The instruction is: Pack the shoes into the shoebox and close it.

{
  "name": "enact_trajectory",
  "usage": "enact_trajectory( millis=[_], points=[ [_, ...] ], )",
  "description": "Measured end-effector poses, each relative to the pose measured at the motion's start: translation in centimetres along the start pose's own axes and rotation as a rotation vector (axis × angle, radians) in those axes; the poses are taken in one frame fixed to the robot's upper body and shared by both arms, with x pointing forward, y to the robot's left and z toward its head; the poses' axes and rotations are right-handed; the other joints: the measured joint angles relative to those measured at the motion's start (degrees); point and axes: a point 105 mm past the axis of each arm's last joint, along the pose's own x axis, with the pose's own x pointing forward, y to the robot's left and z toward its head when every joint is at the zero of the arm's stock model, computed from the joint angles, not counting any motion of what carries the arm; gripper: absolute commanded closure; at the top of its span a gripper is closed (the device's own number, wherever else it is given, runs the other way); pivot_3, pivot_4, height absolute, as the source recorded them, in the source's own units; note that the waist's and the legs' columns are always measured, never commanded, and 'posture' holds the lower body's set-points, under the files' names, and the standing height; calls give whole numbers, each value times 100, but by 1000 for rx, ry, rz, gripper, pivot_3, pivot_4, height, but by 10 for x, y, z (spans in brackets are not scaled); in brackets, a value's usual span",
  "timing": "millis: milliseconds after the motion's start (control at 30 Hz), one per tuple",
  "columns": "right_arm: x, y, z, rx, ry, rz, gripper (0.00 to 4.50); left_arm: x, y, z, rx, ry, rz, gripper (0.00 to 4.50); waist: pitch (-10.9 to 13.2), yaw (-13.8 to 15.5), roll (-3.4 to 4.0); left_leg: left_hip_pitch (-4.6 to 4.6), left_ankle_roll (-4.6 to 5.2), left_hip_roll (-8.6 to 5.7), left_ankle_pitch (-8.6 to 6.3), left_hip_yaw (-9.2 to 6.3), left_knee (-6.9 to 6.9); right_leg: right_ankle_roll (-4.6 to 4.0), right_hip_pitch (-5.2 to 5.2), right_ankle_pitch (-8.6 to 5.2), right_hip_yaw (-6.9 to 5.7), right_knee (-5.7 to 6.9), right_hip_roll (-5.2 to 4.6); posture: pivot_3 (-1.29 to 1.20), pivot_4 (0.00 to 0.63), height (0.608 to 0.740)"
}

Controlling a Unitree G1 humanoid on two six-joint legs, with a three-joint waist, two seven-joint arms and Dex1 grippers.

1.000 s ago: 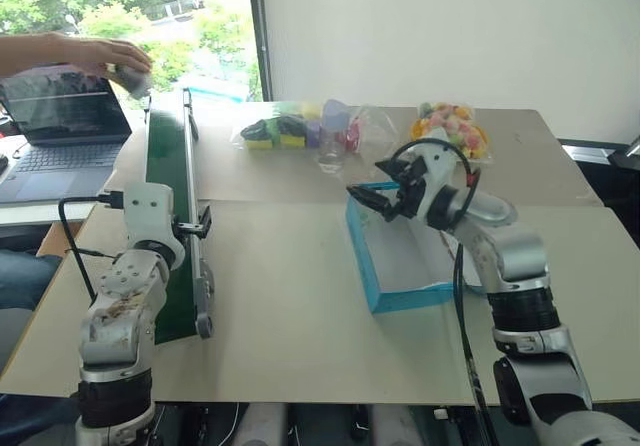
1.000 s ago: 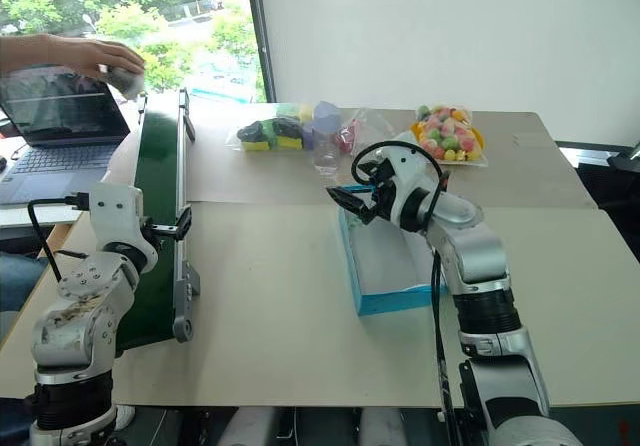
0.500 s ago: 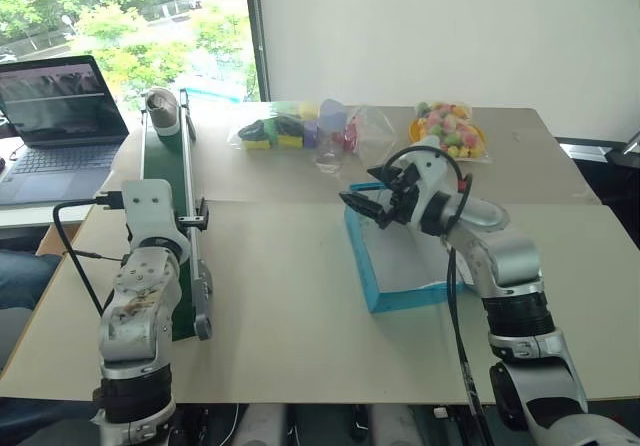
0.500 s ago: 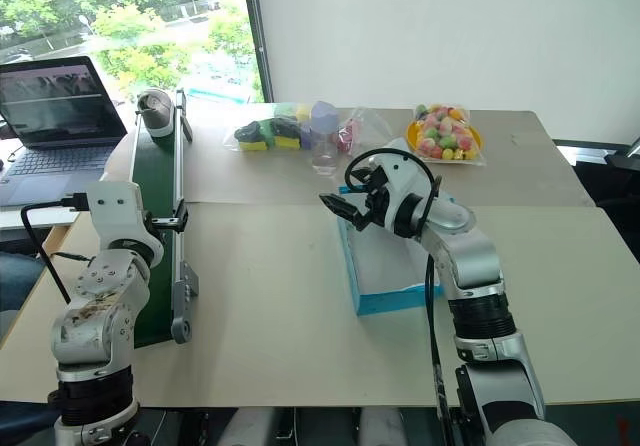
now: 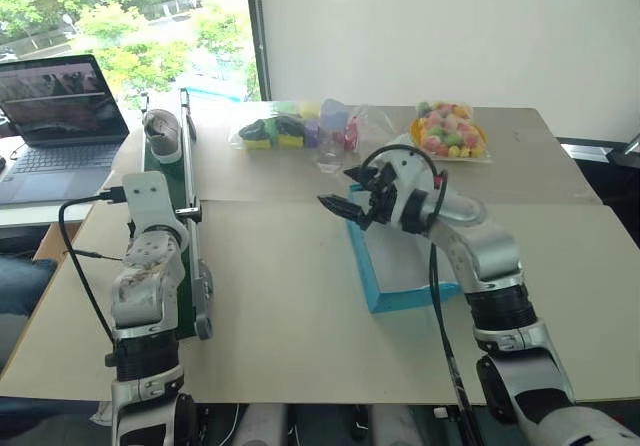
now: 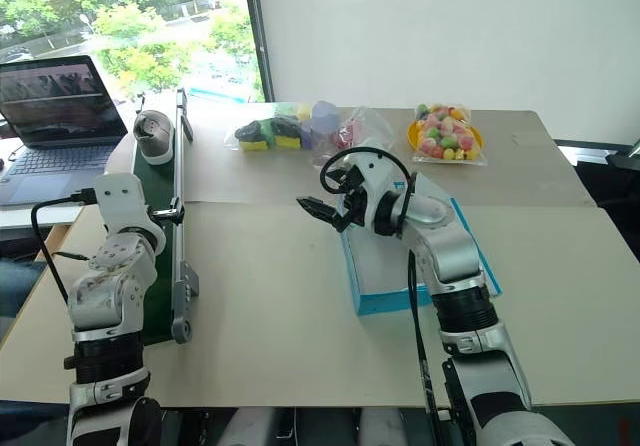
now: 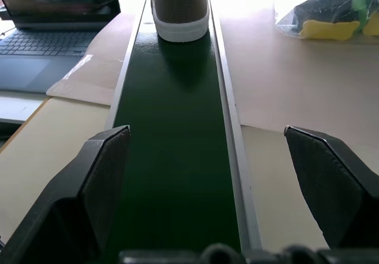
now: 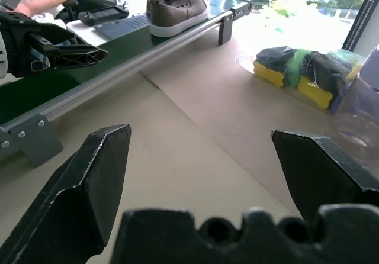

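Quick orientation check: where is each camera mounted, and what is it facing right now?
Head eyes: look down over the table at the shoebox, green conveyor belt and both arms.
Left wrist: looks along the conveyor belt to one shoe; open left gripper at the bottom.
Right wrist: faces across the table toward the conveyor belt; open right gripper at the bottom, left gripper beside it.
Shared: both wrist views show that shoe and the sponge bag.

person's hand gone, shoe [image 5: 162, 133] on conveyor belt [image 5: 176, 256]
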Motion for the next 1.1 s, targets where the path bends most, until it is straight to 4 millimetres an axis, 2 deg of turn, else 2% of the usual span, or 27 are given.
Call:
enact_trajectory(
  millis=[100, 267, 667, 767, 900, 1100],
  points=[
    [0, -1, 4, -9, -5, -2, 0, 8, 7, 2, -25, -1, 22, 25, 0, 1, 0, 0, 0, 2, 0, 1, 0, 1, -1, 2, 0, 0, 0, 0, 150, 740],
    [0, -3, 3, -10, -4, -13, 0, 19, 11, 18, -55, -52, 37, 25, -1, 0, -1, 1, -1, 1, -1, 9, 0, -1, -1, 6, 7, -1, -1, 0, 150, 740],
    [-8, -8, 7, -29, -10, -52, 0, 31, 12, -7, -85, 39, 41, 25, -2, -1, -3, 3, -8, 5, -5, 33, 0, 0, -8, 16, 27, -1, -1, 0, 150, 740],
    [-9, -8, 9, -31, -10, -57, 0, 32, 8, -16, -124, 90, 19, 638, -2, 0, -3, 4, -8, 6, -5, 38, 0, 0, -9, 18, 31, 0, -1, 0, 150, 740],
    [-9, -7, 11, -36, -11, -59, 0, 31, 1, -15, -149, 105, -21, 1777, -3, 28, -4, 11, -11, 6, -7, 42, 0, 0, -5, 20, 34, 2, -2, 0, 150, 740],
    [-10, -8, 13, -42, -7, -63, 0, 29, -3, -14, -191, 106, -38, 1946, -3, 66, -4, 14, -25, 12, -13, 52, 2, 0, -4, 35, 34, 1, -2, 0, 150, 740]
  ],
)
